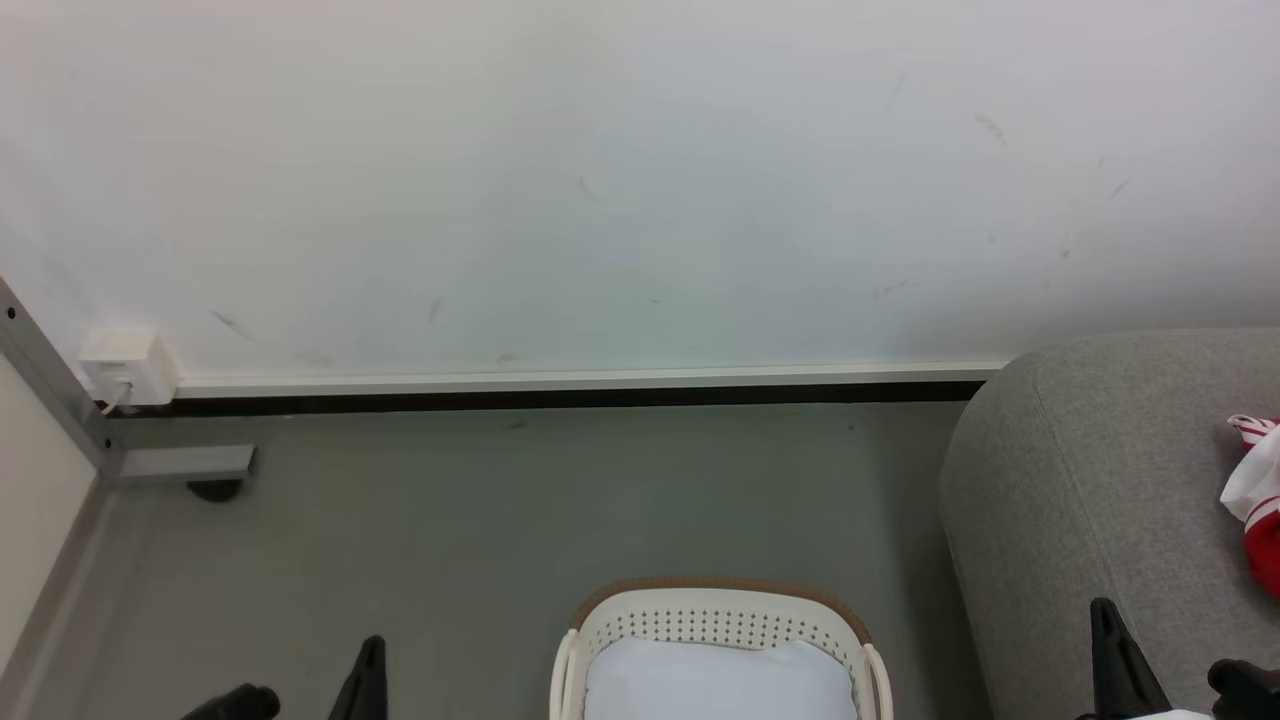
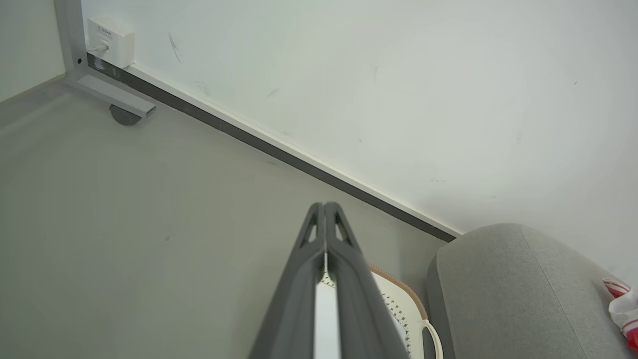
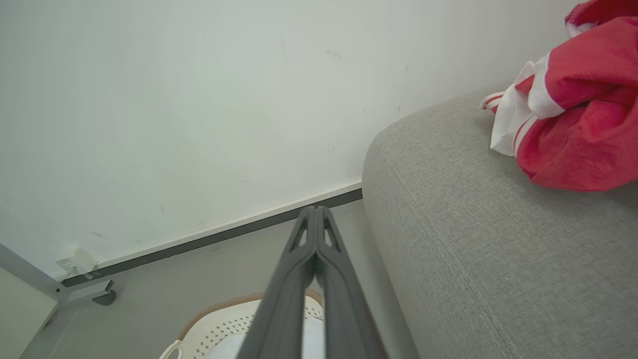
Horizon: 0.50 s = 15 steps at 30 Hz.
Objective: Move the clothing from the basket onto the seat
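While both sets of jaws sit pressed together, tip to tip with nothing in them, the clothing [image 3: 573, 109] lies on the seat [image 1: 1090, 480]. It's a bunched red heap with white panels and thin stripes, on top of the grey upholstery, against the head view's right edge. Left gripper [image 2: 325, 212] points over bare floor [image 1: 500, 520] toward the wall [image 1: 640, 180]. Right gripper [image 3: 314, 214] is aimed at the skirting [image 1: 580, 380]; in its wrist view the fingers cross above the basket [image 1: 720, 598], just beside the seat's edge and well short of the heap.

Basket stands on the floor at the head view's bottom centre, between the two grippers and just left of the seat's end, with a narrow strip of floor between them. Brown rim and perforated far wall are visible. A pale white-blue liner cloth [image 1: 720, 685] covers what shows of the interior. Near part of the basket is cut off by the frame edge.

Surroundings: white wall with scuff marks, pale skirting over a dark gap along the floor. Far left, a white socket box [image 1: 128, 365] on the wall with a cable plugged in, next to a grey metal post [image 1: 55, 385]. Its foot bar [image 1: 185, 463] lies on the floor with a dark round pad [image 1: 215, 490] under it, well apart from the basket. The seat's rounded end rises between basket and heap.
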Tool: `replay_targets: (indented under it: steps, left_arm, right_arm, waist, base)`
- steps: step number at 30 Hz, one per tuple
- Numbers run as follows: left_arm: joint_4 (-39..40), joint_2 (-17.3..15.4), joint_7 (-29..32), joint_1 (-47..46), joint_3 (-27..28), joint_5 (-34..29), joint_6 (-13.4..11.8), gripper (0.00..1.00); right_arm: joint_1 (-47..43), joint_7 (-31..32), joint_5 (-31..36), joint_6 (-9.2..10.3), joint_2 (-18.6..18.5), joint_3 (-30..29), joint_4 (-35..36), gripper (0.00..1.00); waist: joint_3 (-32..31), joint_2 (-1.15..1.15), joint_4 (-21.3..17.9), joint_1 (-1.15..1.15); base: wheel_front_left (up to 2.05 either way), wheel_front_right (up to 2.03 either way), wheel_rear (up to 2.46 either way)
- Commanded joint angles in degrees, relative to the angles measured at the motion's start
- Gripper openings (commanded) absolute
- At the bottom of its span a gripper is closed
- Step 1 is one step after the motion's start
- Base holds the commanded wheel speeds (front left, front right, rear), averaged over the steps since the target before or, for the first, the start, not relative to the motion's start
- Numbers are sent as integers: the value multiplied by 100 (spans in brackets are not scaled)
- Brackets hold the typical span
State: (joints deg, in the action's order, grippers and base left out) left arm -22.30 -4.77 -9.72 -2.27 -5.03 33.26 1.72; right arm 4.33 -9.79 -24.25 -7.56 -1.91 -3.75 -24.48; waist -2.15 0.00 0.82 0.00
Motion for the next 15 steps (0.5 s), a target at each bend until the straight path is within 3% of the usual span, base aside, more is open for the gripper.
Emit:
replay_targets:
  steps: [1, 15]
  left_arm:
    - [111, -20, 44, -159, 67, 210, 26, 0]
    - [256, 22, 356, -221, 282, 1353, 136, 0]
  right_arm:
    - [115, 45, -240, 2, -53, -21, 125, 0]
    - [145, 360, -1548, 4, -67, -72, 315, 0]
  waist:
    - [3, 0, -2, 0]
    - [32, 0, -12, 0]
  base:
    - [0, 0, 0]
    - [0, 0, 0]
